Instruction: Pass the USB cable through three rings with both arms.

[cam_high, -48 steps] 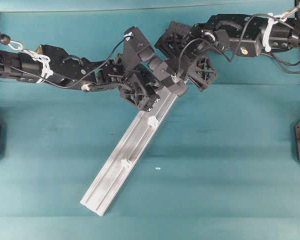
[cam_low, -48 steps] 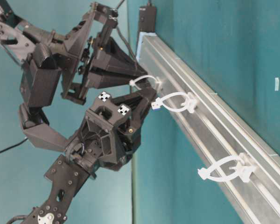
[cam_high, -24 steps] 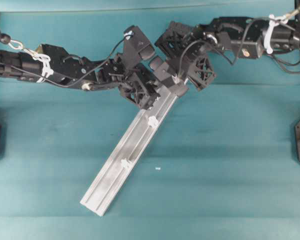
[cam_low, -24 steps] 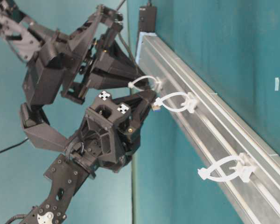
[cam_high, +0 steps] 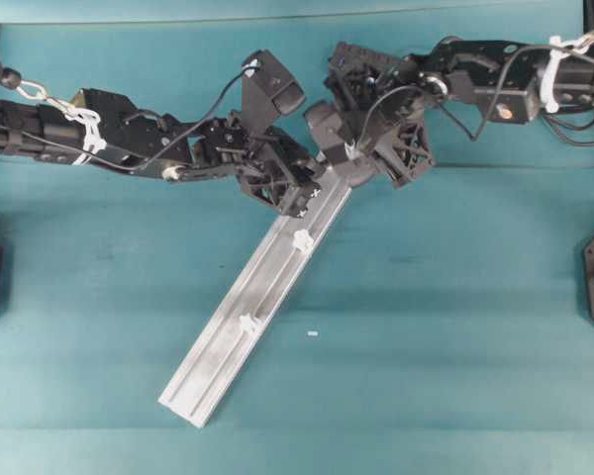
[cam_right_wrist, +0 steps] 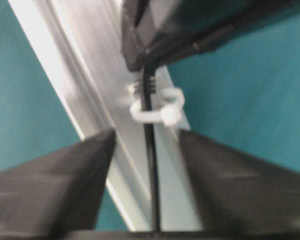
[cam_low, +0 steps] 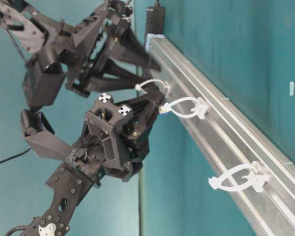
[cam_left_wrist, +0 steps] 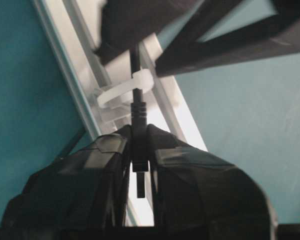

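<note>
Gripping the thin dark grey USB cable (cam_left_wrist: 138, 112) by its plug, my left gripper (cam_left_wrist: 138, 150) held it threaded through the first small white plastic ring (cam_left_wrist: 125, 90) on the silver aluminium rail (cam_high: 240, 327), while my right gripper (cam_right_wrist: 147, 150) stood spread apart around the cable.

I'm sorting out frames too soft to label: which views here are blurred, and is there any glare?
Right wrist view: whole frame smeared, first ring and cable soft. Left wrist view: near fingers out of focus, rail glaring white. Overhead and table-level views: sharp, evenly lit.
</note>
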`<state>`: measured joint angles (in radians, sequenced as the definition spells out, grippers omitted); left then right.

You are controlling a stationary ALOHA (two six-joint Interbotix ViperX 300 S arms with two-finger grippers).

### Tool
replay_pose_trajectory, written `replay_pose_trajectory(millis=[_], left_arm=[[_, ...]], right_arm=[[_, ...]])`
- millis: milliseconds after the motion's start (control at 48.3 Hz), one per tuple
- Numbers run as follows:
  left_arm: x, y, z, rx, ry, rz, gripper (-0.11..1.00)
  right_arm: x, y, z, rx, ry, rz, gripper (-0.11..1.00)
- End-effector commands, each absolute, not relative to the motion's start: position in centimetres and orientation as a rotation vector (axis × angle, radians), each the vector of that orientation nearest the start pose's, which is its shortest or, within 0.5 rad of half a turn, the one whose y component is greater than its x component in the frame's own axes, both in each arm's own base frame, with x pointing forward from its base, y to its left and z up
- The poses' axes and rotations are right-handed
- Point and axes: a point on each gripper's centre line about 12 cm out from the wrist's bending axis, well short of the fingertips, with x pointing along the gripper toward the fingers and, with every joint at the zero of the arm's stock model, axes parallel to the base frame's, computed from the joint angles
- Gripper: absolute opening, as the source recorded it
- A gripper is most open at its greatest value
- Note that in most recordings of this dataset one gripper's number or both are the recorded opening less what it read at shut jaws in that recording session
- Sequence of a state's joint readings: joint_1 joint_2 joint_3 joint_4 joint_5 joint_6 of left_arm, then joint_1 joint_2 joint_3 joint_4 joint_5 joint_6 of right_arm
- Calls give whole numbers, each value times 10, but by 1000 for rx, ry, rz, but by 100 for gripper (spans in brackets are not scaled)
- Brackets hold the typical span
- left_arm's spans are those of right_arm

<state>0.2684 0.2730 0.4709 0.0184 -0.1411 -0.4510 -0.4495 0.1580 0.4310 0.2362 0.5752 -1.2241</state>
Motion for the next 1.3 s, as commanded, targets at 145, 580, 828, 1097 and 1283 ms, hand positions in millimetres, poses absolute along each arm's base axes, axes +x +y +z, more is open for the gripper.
replay_pose_trajectory(millis=[145, 580, 828, 1097, 1283], left_arm=[[441, 121, 153, -498, 494, 377, 9], [421, 114, 171, -854, 469, 486, 9], [407, 103, 190, -907, 406, 463, 9], [408, 100, 202, -967, 326, 438, 9], [408, 98, 201, -995, 316, 434, 9]], right_arm=[[368, -162, 151, -549, 1086, 213, 90], [356, -154, 177, -583, 1014, 160, 87], [358, -130, 183, -627, 975, 197, 76], [373, -124, 186, -679, 894, 159, 75], [377, -126, 181, -684, 888, 148, 75]])
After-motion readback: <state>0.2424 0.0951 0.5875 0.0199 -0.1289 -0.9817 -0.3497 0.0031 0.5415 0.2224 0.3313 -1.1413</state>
